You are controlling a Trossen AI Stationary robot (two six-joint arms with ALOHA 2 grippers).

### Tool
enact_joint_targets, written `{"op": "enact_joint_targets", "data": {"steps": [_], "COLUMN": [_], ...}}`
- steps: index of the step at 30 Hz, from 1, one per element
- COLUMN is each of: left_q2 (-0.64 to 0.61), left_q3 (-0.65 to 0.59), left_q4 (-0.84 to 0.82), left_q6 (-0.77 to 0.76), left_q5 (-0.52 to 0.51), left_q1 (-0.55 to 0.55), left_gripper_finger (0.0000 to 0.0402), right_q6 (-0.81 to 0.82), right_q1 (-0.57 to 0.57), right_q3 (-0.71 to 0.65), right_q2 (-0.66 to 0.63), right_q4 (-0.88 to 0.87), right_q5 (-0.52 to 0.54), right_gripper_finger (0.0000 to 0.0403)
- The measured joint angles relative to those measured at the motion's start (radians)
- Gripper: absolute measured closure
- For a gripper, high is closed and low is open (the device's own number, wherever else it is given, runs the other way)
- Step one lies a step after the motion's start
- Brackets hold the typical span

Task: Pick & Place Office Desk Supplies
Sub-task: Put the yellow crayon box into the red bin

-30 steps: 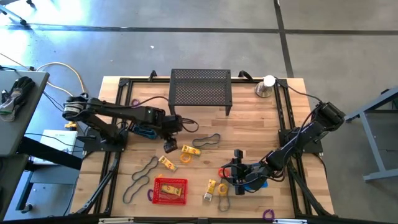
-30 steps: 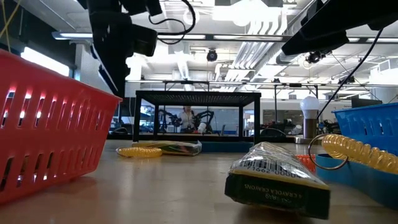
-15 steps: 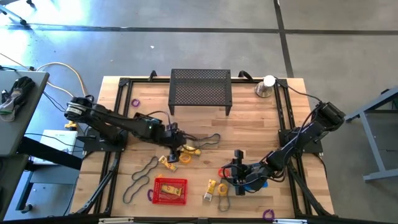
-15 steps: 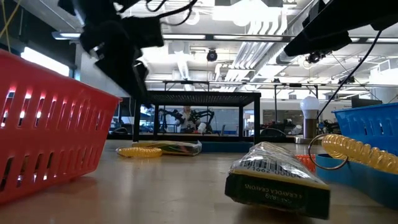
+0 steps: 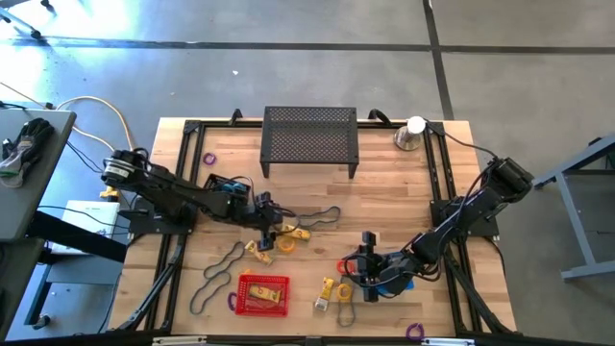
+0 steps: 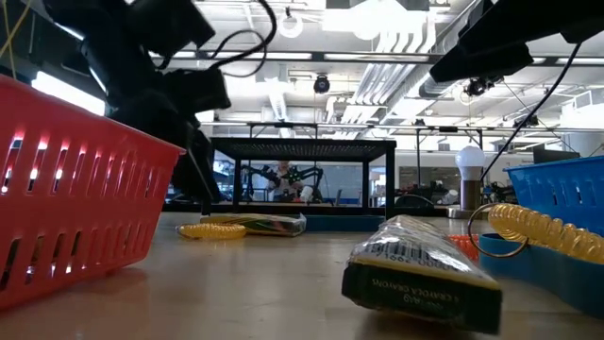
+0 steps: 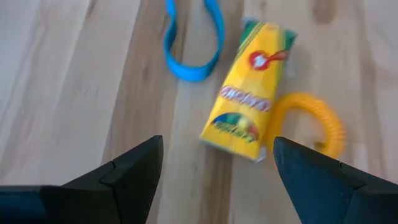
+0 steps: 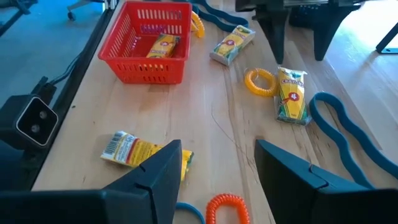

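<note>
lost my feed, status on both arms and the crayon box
Left gripper open, low over yellow crayon box. Right gripper open, empty, waiting near table's front. Yellow coil ring touches the box.

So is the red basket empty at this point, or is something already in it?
Not empty. The right wrist view shows a yellow crayon box lying inside the red basket; the high view also shows yellow within its walls.

The table [image 5: 384, 207] was pale wood planks, smooth and matt, with visible grain. The crayon box [image 7: 247, 107] looked like printed card, slightly glossy; another [image 6: 415, 269] lay under crinkled clear wrap. The yellow coil [image 7: 320, 121] was shiny plastic, like the orange coil [image 8: 229, 206]. The blue band [image 7: 189, 46] looked smooth and rubbery. The red basket [image 8: 146, 43] was slotted plastic. The stand [image 5: 309, 135] was matt black metal mesh. The fingers [image 7: 118, 177] were matt black.
</note>
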Motion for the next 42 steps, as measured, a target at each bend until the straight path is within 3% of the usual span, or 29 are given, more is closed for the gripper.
{"op": "enact_joint_targets", "data": {"steps": [17,32,42], "left_q2": [0.033,0.236,0.286], "left_q3": [-0.053,-0.049,-0.051], "left_q4": [0.100,0.315,0.391], "left_q6": [-0.018,0.152,0.145], "left_q5": [0.000,0.002,0.106], "left_q1": [0.005,0.010,0.012], "left_gripper_finger": [0.0105,0.0105,0.0114], "right_q6": [-0.003,-0.008,-0.023], "right_q1": [-0.026,-0.026,-0.051], "right_q3": [0.000,0.000,0.000], "right_q2": [0.000,0.000,0.000], "right_q4": [0.002,0.008,0.015], "right_q5": [0.000,0.001,-0.004], "right_gripper_finger": [0.0211,0.0211,0.0211]}}
